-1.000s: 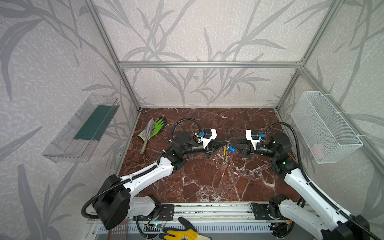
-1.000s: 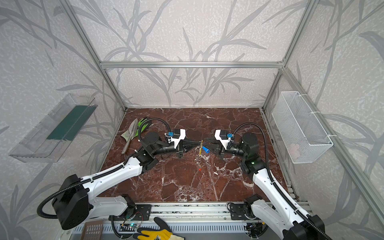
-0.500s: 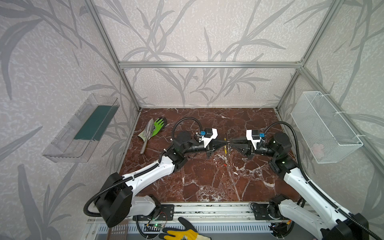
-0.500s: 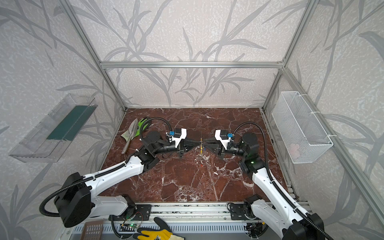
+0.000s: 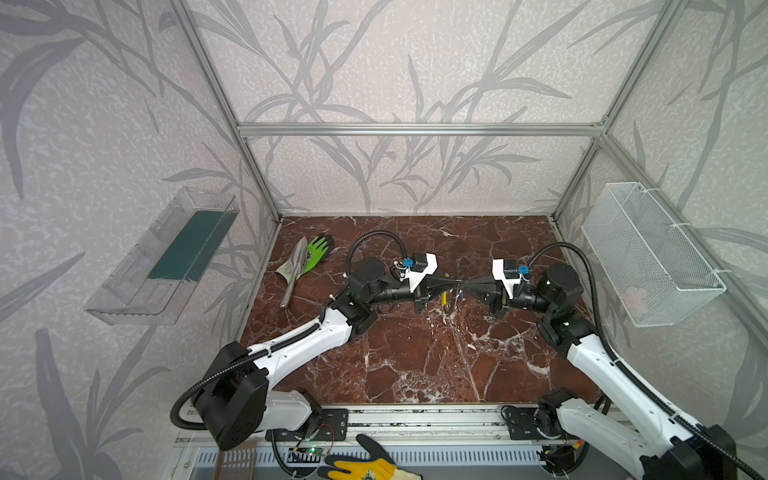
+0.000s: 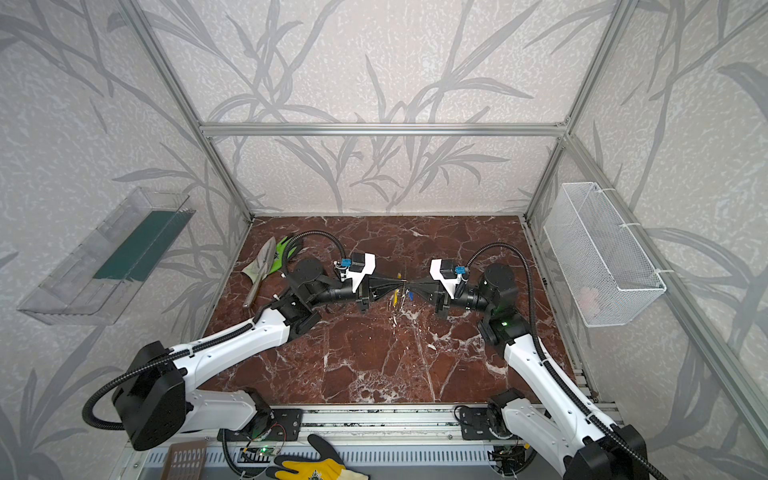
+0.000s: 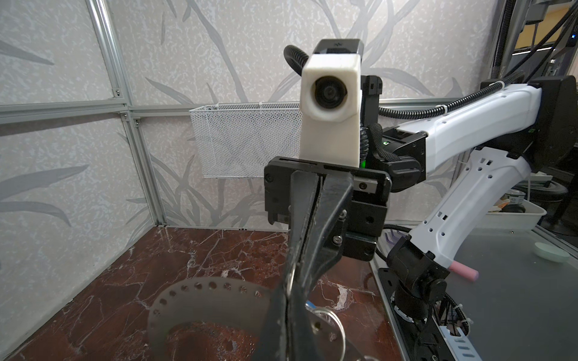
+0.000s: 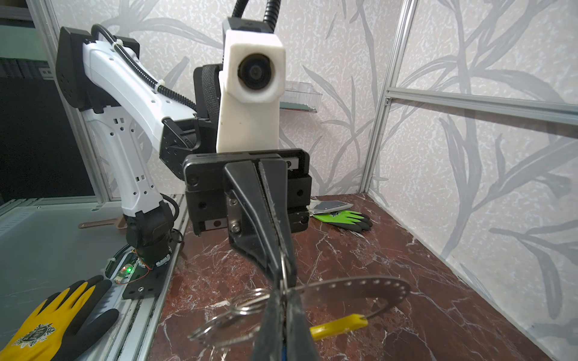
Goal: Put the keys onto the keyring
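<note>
Since a second ago the right tool (image 5: 464, 286) has closed, tip-to-tip with the left tool (image 5: 454, 286) above the surface (image 5: 415, 365), seen in a top view. Left wrist: left tool clamps the keyring (image 7: 203, 289). Right wrist: keys (image 8: 215, 328) dangle beside it, threading seemingly unfinished.

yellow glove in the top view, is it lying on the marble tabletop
No, the yellow glove lies on the slotted grey ledge at the front, outside the edge of the marble tabletop.
</note>
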`<state>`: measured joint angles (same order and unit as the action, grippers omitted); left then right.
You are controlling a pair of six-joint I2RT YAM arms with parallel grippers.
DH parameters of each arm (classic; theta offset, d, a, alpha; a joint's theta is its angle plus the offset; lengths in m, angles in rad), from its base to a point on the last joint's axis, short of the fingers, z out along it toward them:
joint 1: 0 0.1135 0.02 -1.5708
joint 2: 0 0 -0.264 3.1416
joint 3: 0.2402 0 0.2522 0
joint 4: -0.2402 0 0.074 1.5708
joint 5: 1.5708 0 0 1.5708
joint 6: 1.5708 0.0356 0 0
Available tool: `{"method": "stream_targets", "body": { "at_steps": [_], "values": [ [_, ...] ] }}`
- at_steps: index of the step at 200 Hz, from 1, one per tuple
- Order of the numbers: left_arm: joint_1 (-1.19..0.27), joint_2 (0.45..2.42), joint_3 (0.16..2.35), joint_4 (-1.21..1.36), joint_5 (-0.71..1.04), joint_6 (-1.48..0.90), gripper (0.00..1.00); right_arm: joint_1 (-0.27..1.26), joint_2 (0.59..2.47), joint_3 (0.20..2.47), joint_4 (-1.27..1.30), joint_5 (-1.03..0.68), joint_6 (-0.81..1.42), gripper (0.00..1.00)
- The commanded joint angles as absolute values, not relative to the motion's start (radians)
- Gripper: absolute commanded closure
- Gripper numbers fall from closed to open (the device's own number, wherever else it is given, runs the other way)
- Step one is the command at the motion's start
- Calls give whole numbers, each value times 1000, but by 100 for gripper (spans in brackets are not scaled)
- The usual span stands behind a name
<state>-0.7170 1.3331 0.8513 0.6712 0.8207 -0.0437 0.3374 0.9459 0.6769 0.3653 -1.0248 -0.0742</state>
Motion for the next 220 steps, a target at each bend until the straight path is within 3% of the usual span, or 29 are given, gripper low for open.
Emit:
{"method": "stream_targets", "body": {
  "at_steps": [1,17,35,62,103,189,220],
  "values": [
    [-716,1326,903,601,807,20,94,339,911,743,206,-1013,-196,100],
    [-716,1303,939,443,777,132,75,339,902,794,14,-984,-304,100],
    [-722,1275,994,246,745,275,71,339,908,862,-202,-946,-410,100],
    [-744,1269,1075,36,712,428,70,340,932,931,-364,-924,-483,100],
    [-813,1308,1190,-171,649,577,66,354,948,960,-399,-907,-497,100],
    [-827,1358,1263,-296,598,652,68,367,942,968,-411,-909,-517,100],
    [-829,1370,1266,-267,619,643,73,372,946,966,-408,-909,-518,100]
  ]
}}
